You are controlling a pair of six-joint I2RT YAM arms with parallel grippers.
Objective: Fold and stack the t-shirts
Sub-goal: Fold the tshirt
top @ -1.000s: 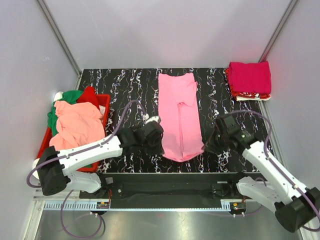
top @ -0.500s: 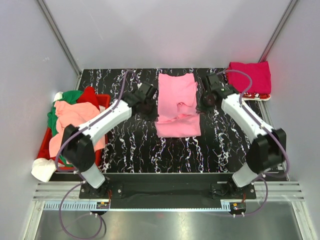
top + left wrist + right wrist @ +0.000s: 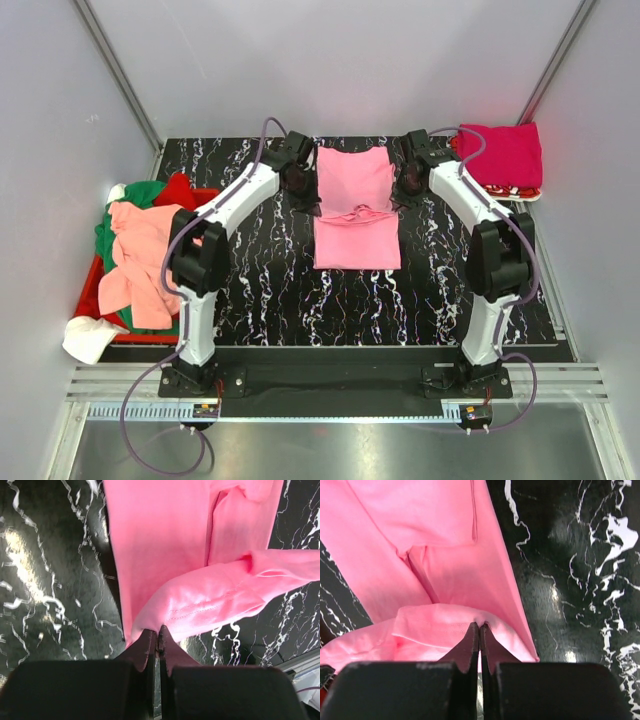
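As both arms swept from lower to upper centre of frame within last second, pink shirt (image 3: 356, 215) got folded: near hem carried up over body, long strip now halved. Judgement: fold nearly laid, release next, then grip again for another fold.

Left end effector (image 3: 302, 190) pinched shut on hem corner at shirt's left edge; right end effector (image 3: 407, 186) likewise at right edge. Shirt on counter (image 3: 250, 290), upper centre, between both.

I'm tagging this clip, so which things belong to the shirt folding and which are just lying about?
Job: pink t-shirt, pinched by left gripper and right gripper; folded magenta stack; heap of unfolded shirts.
Lying about: red crate; marbled table.
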